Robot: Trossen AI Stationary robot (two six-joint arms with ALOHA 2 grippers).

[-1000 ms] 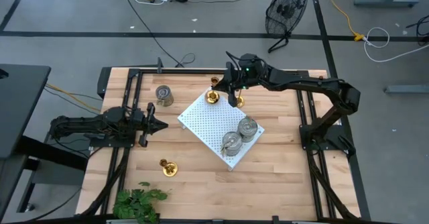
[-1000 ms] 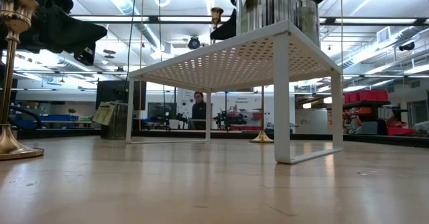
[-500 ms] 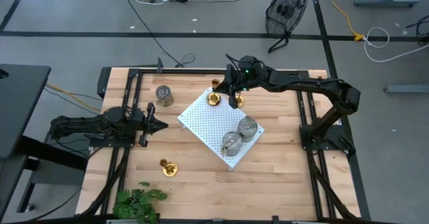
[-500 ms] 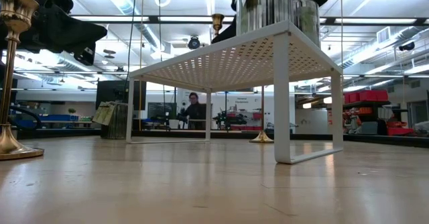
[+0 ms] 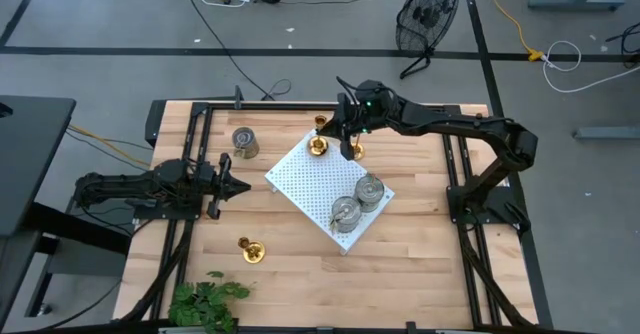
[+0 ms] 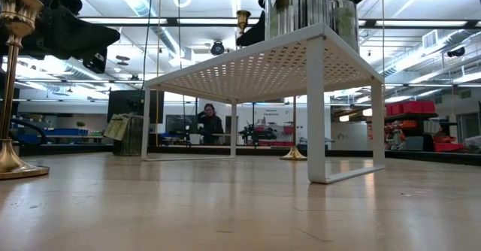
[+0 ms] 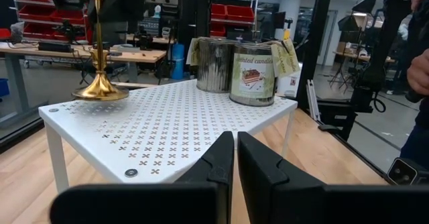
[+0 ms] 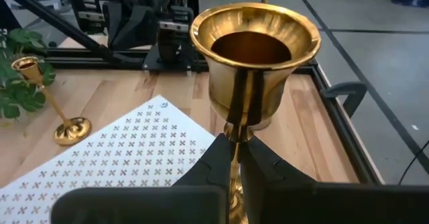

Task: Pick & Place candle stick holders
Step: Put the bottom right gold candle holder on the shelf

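The white perforated board [image 5: 315, 179] stands mid-table. On its far corner is a brass candle stick holder [image 5: 317, 146], with my right gripper [image 8: 236, 160] shut on it. Two silver holders [image 5: 370, 189] [image 5: 345, 214] sit on the board's near-right part. On the table stand a third silver holder [image 5: 244, 142], a brass one [image 5: 250, 250] near the front left, and another brass one [image 5: 322, 124] just beyond the board. My left gripper [image 5: 238, 184] waits shut, left of the board, pointing at it. My right gripper pinches the brass holder's thin stem [image 8: 234, 140] between its two fingers, just under the cup [image 8: 255, 56]. The fingers come from the table's far right, slanting slightly down, and lie across the stem. The holder is upright; its round base [image 7: 100, 90] appears to rest on the board.
A green plant [image 5: 205, 302] lies at the table's near left edge. Black rails [image 5: 195, 124] frame the table along both arm sides. Bare wood lies right of and in front of the board. A person [image 6: 209, 123] is far behind the table.
Neither arm has moved, and no holder has moved. The person far behind the table has walked toward the left.
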